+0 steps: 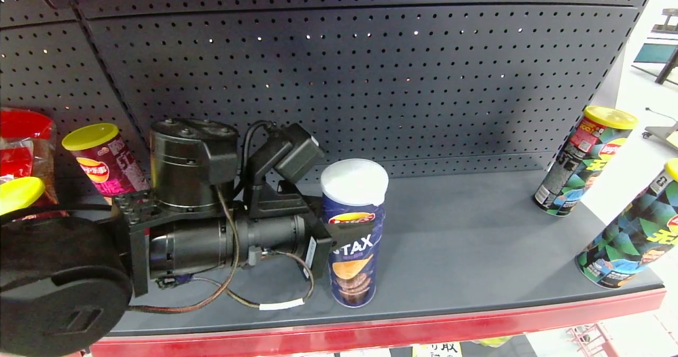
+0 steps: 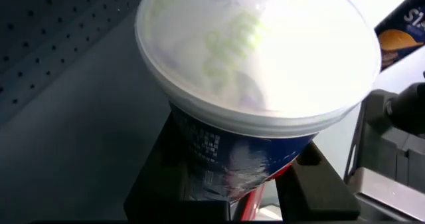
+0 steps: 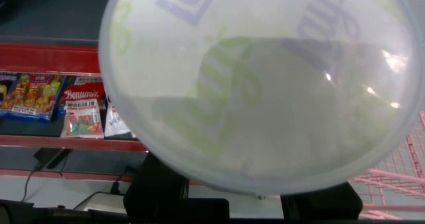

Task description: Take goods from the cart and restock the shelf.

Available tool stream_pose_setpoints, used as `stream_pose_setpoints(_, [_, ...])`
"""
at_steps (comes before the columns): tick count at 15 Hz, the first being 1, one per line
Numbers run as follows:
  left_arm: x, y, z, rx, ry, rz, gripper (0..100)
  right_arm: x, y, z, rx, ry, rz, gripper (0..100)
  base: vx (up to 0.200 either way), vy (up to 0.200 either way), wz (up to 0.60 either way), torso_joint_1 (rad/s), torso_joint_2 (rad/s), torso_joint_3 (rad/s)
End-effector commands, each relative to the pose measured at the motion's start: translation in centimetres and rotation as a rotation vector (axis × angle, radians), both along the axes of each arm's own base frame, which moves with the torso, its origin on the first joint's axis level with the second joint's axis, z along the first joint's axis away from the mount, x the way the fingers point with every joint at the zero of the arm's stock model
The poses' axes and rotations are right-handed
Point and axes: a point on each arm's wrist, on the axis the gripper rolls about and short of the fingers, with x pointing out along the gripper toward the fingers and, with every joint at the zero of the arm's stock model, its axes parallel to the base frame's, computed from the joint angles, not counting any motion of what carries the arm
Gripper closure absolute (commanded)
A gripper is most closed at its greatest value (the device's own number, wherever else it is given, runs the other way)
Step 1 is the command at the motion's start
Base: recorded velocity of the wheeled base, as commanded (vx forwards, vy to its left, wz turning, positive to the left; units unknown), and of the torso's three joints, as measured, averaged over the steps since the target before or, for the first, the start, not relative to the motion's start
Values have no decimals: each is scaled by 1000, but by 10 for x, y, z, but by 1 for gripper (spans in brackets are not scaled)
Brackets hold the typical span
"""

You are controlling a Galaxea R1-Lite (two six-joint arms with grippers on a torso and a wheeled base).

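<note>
Two tubes in hand as we look in. The left gripper (image 1: 347, 233) has its black fingers (image 2: 158, 187) closed snugly on either side of the blue chip canister (image 1: 354, 256), a tall glossy cylinder capped with a frosted white plastic lid (image 2: 259, 51). We see it upright, its base on the matte grey shelf (image 1: 466, 251), near the red front lip and about mid-shelf.

Over at the right gripper (image 3: 232, 204), dark fingers (image 3: 159, 194) sit tight beneath a second canister (image 3: 265, 84). Its round translucent lid is all we get of it, the body hidden.

Behind our blue tube runs the dark perforated metal back panel (image 1: 371, 81). At the shelf's right end a green-patterned canister (image 1: 582, 161) with a yellow lid stands close to the panel, and its twin (image 1: 630, 235) stands at the front corner. Far left, we spot a pink canister (image 1: 108, 163), yellow-capped too.
</note>
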Motion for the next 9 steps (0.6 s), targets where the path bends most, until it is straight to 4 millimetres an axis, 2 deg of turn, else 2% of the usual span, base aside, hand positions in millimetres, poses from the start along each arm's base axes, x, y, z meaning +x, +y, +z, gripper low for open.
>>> stream_pose_setpoints(1, [-3,2,-3,6,7,-3,100,0,0,0,0,0,0,100,0,0,0,0,0,0])
stream_pose_setpoints(9, [-10,3,-8,20,21,-14,100,0,0,0,0,0,0,100,0,0,0,0,0,0])
